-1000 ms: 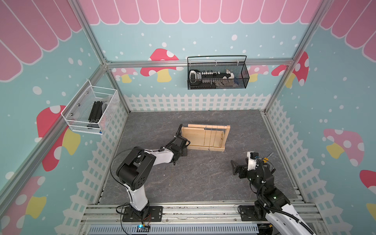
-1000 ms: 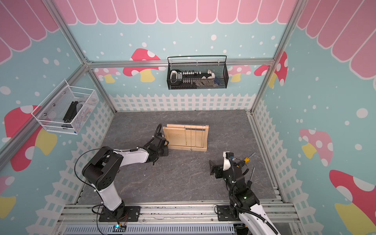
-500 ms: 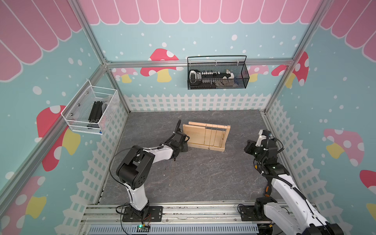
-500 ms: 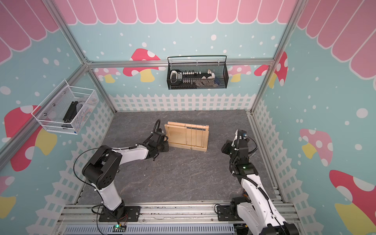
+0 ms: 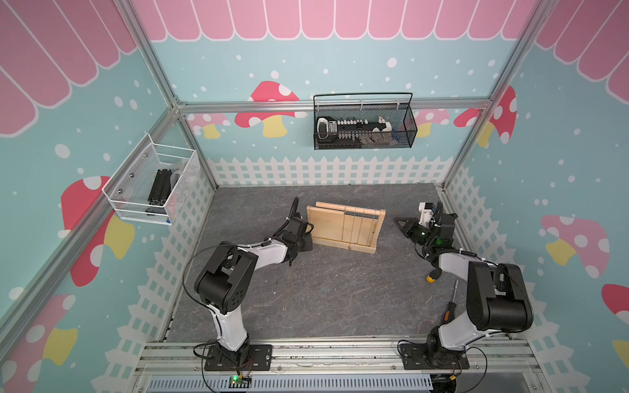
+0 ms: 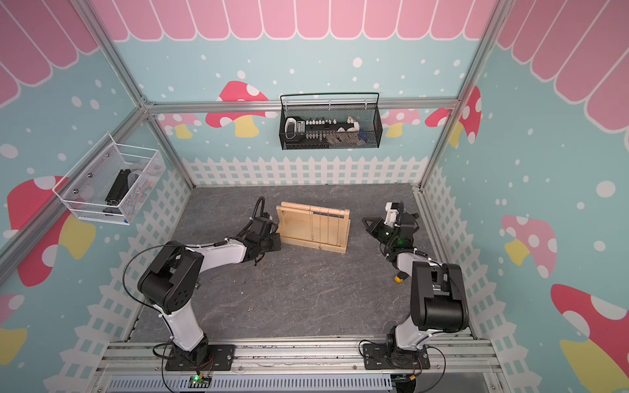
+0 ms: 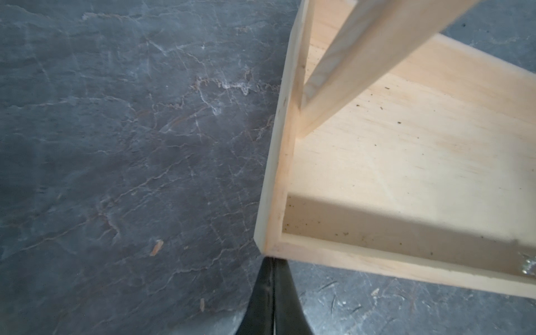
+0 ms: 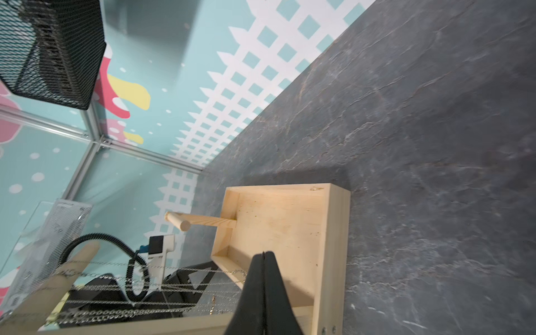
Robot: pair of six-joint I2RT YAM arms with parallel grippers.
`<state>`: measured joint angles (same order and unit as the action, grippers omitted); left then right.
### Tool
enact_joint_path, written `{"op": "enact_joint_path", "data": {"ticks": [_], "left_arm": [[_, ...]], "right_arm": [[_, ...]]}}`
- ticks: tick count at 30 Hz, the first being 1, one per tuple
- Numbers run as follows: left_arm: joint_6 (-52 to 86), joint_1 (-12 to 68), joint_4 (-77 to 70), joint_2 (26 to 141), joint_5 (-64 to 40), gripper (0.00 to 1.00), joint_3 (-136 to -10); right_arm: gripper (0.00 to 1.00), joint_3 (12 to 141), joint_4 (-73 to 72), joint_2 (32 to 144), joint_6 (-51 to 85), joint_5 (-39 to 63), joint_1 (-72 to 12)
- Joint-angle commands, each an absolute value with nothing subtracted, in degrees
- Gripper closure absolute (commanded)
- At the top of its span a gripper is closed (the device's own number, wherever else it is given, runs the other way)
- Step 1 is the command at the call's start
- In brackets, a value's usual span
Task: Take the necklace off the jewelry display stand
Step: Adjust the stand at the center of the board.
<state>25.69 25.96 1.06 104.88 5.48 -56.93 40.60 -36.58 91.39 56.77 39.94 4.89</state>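
Dark slate-look matting (image 5: 323, 289) covers the floor of your cell, ringed by teal mushroom-print walls and a printed white picket fence. Your jewelry display stand (image 5: 345, 226) sits toward the back of the mat, between the two arms, turned at a slight angle to the back wall. It is pale bare wood: a flat rectangular base with a low lip along its edges, an upright board at each end and a round dowel rail (image 5: 330, 206) across the top. Several thin silver chains (image 8: 116, 313) hang over the right half of that rail. In both top views they read as fine parallel lines down the stand. Which one is your necklace I cannot tell.

Your left gripper (image 7: 271, 261) is pressed fully together with nothing in it. Its black tips sit right at the near left corner of the base, touching or almost touching the wood. Your right gripper (image 5: 396, 220) is likewise closed and empty. It hangs in the air just off the stand's right end, pointing at it, apart from wood and chains.

You have a black wire mesh basket (image 5: 364, 136) on the back wall and a white mesh basket (image 5: 153, 190) on the left wall, both with items inside. A screwdriver (image 5: 451, 306) with a black-and-orange handle lies on the mat by the right arm's base, well apart from the stand.
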Motion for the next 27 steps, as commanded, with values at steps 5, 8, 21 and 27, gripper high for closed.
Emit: {"op": "enact_joint_path", "data": {"ticks": [5, 8, 21, 27], "left_arm": [[24.7, 25.7, 1.0, 107.2, 4.1, 1.00, -59.6], [24.7, 25.7, 0.9, 107.7, 3.8, 1.00, -60.0], [24.5, 25.7, 1.3, 107.5, 3.8, 1.00, -59.9], [24.3, 25.7, 1.3, 106.6, 4.5, 1.00, -59.0]], "right_arm": [[1.00, 41.8, -49.5, 95.6, 64.9, 52.7, 4.9], [0.98, 40.7, -53.1, 97.1, 66.8, 55.1, 4.9], [0.97, 38.9, -52.3, 100.2, 64.6, 55.6, 0.4], [0.95, 37.7, -50.7, 98.7, 63.0, 54.3, -1.3]]}}
